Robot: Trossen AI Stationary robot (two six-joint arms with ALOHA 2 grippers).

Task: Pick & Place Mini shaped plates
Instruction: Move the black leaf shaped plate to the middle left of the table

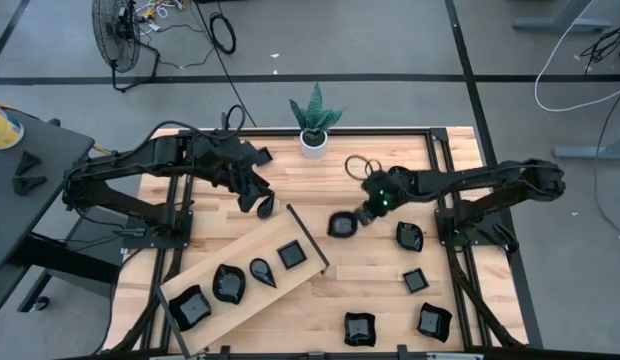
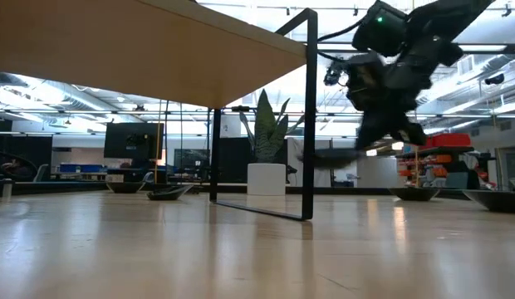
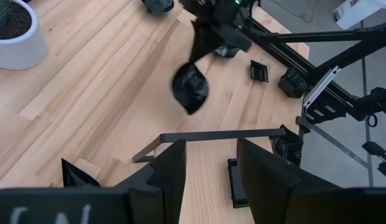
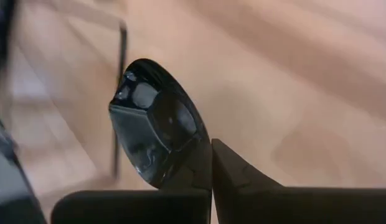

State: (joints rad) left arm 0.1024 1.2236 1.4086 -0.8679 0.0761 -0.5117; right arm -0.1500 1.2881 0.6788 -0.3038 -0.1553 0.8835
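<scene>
Carrying one small black plate (image 1: 341,225) by its rim, our right gripper (image 1: 364,213) hangs over the middle of the surface (image 1: 390,300), fingers clenched on the plate's edge so the dish dangles tilted, clear of the wood; we judge it bound for the bare surface on our right, away from the wooden board (image 1: 240,245) just beside it. Four plates (image 1: 291,254) already lie in a row along that board. Four more plates (image 1: 410,237) wait loose on the surface on our right side, well apart from each other. Our left gripper (image 1: 262,195) waits near the board's far end, fingers (image 3: 170,177) parted and grasping nothing. Potted plant (image 1: 313,125) stands at the far edge, out of the work.
</scene>
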